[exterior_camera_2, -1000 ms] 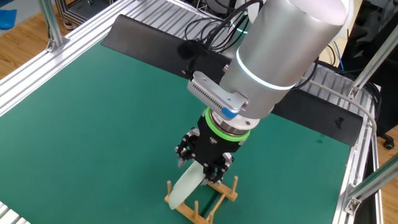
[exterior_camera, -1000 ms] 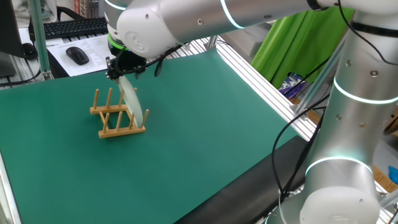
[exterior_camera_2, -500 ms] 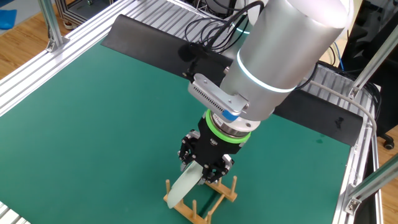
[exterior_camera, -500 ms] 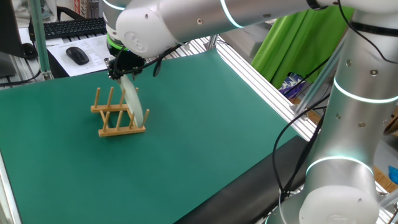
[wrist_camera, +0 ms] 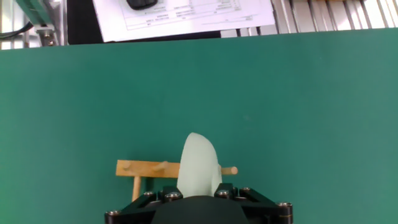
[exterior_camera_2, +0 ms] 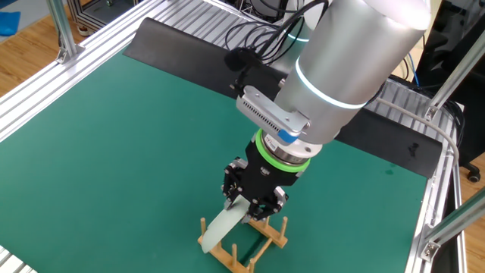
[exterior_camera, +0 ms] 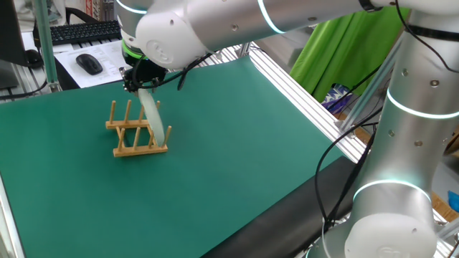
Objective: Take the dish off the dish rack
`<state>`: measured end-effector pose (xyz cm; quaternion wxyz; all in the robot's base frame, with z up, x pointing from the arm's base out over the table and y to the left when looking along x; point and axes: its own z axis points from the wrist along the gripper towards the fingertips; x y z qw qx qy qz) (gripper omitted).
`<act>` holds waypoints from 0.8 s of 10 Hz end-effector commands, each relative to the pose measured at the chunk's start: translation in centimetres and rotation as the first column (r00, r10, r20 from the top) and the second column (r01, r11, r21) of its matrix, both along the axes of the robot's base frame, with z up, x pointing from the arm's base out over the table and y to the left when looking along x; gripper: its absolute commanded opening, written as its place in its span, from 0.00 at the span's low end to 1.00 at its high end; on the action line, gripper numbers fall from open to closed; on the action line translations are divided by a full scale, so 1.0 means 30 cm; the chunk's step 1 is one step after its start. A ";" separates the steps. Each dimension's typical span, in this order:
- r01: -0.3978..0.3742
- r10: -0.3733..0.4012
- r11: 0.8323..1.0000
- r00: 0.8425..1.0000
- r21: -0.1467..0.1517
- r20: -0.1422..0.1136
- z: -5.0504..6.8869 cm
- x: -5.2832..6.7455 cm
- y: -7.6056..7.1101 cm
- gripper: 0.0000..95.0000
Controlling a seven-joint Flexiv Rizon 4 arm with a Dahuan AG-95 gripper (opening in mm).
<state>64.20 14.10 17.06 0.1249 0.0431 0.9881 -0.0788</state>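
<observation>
The pale greenish-white dish (exterior_camera: pixel 151 112) stands on edge, tilted, with its lower edge among the pegs of the small wooden dish rack (exterior_camera: pixel 131 133) on the green mat. My gripper (exterior_camera: pixel 140 83) is shut on the dish's upper rim. In the other fixed view the gripper (exterior_camera_2: pixel 250 204) comes down at a slant onto the dish (exterior_camera_2: pixel 223 225) above the rack (exterior_camera_2: pixel 254 241). In the hand view the dish (wrist_camera: pixel 198 166) rises from between the black fingers, with the rack (wrist_camera: pixel 147 168) behind it.
A keyboard (exterior_camera: pixel 84 31), a mouse (exterior_camera: pixel 89 64) and papers (wrist_camera: pixel 186 15) lie beyond the mat's far edge. Aluminium frame rails (exterior_camera: pixel 305 93) border the mat. A dark panel (exterior_camera_2: pixel 182 47) lies along one side.
The dish has stayed at about the same height in the rack with the gripper, which shifted a little; the rack has stayed put.
</observation>
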 end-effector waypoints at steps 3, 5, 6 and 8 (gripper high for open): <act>-0.004 0.004 1.000 1.000 -0.019 -0.029 0.021 -0.002 0.008 0.00; -0.008 0.008 1.000 1.000 -0.024 -0.029 0.030 -0.005 0.009 0.00; -0.008 0.008 1.000 1.000 -0.024 -0.027 0.031 -0.005 0.009 0.00; -0.008 0.007 1.000 1.000 -0.027 -0.027 0.032 -0.005 0.010 0.00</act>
